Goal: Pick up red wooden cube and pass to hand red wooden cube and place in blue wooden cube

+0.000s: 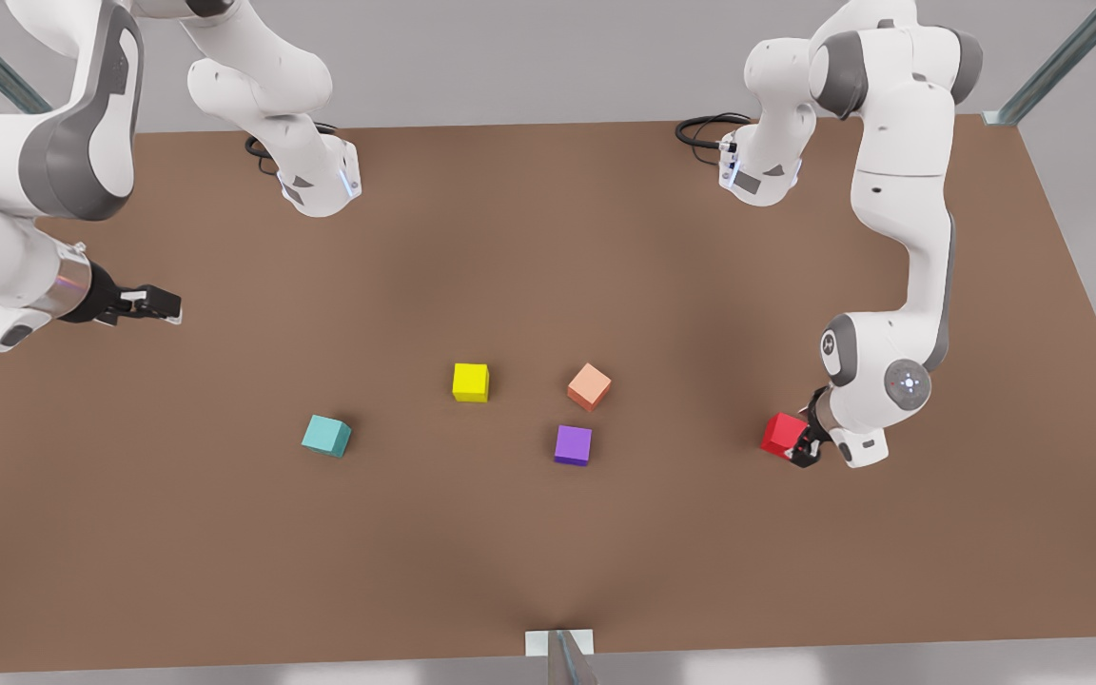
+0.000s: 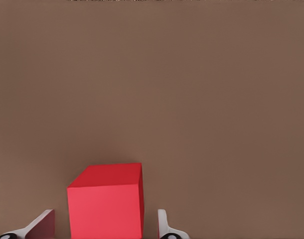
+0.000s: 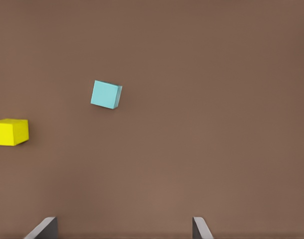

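Left pincer (image 1: 803,451) low at table level, fingers (image 2: 164,226) spread, right pincer (image 1: 160,304) raised, open

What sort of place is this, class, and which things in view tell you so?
Probably a simulated robot test bench: a bare brown tabletop, small plain coloured cubes such as the red wooden cube and the teal-blue wooden cube, and two white arms, left gripper and right gripper.

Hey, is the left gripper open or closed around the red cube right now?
Open. The left gripper straddles the red wooden cube, and table shows between each finger and the cube's sides. The right gripper waits apart.
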Controlling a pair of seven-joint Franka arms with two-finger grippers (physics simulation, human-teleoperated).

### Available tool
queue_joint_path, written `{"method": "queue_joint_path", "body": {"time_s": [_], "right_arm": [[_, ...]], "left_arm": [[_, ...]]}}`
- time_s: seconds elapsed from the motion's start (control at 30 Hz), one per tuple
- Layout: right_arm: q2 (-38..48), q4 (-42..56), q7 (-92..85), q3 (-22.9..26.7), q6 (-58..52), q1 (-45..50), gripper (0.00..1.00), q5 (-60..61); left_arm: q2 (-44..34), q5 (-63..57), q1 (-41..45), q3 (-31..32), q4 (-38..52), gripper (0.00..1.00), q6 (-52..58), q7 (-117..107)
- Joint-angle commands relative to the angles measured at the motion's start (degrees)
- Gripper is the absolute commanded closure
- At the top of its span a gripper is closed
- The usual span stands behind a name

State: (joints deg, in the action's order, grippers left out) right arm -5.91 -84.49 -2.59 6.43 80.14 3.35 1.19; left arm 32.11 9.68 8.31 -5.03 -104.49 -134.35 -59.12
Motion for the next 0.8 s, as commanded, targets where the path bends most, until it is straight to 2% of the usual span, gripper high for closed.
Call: {"method": "queue_joint_path", "body": {"time_s": [0.0,0.5,0.53,0.57,0.67,0.77], "right_arm": [[0.0,0.0,-0.3,0.0,-0.3,0.0,0.00,0.1],[0.0,-0.4,-0.3,0.0,-0.9,0.2,0.00,0.1],[0.0,-0.4,-0.3,0.0,-0.9,0.2,0.00,0.1],[0.0,-0.4,-0.3,0.0,-0.9,0.1,0.00,0.1],[0.0,-0.4,-0.3,0.0,-0.9,0.2,0.00,0.3],[-0.1,-0.4,-0.3,0.0,-0.9,0.2,0.00,0.3]], "left_arm": [[0.4,-1.8,0.0,0.0,0.0,0.00,-0.1,-14.1],[6.3,-3.1,0.7,0.1,0.4,0.00,-3.0,-13.8],[6.3,-3.1,0.8,0.1,0.5,0.20,-3.0,-13.9],[6.2,-3.0,0.8,0.1,0.9,0.34,-3.0,-13.8],[5.8,-3.0,0.7,0.1,1.0,0.34,-3.0,-13.6],[3.8,-3.1,0.4,0.4,1.0,0.39,-2.9,-12.4]]}}
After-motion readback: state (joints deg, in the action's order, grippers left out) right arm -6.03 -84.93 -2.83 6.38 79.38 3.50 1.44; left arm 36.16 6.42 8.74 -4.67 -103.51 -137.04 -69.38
